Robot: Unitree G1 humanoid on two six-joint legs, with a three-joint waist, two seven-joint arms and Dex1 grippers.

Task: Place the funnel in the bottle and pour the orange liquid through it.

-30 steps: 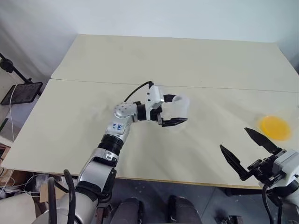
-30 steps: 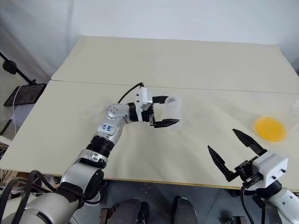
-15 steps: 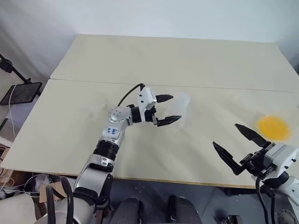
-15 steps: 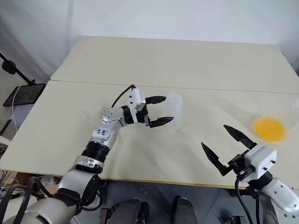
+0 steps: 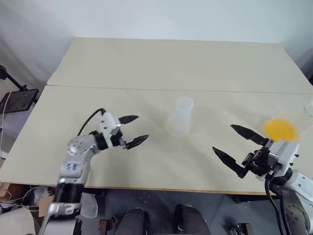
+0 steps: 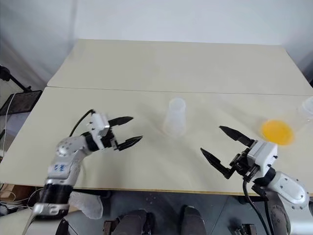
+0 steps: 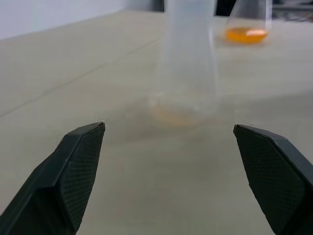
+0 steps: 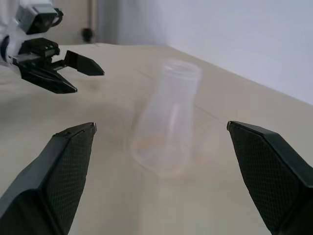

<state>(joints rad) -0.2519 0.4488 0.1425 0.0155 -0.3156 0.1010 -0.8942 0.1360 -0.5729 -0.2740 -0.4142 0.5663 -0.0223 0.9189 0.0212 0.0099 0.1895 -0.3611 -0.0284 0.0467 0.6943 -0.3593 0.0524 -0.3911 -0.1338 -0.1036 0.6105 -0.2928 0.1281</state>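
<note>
Shows left gripper (image 5: 142, 127) now well left of the bottle (image 5: 180, 116), no longer straddling it as a second ago; fingers spread wide, holding nothing. Shows right gripper (image 5: 222, 137) nudged inward toward the bottle, also spread wide and empty. Leaves bottle upright and alone mid-table (image 5: 146, 63), between both grippers. Puts orange liquid (image 5: 281, 129) in a flask (image 7: 247, 17) near the right edge, just beside right gripper. Reads as thin clear ware: probably light, stiff, slick, breakable. Suggests gripping the flask gently on its narrow upper part and steadying the bottle low on its wide base. Gives layout from head views; gives cone profile of bottle, flask behind it, from left wrist view; catches left gripper past the bottle from right wrist view.
</note>
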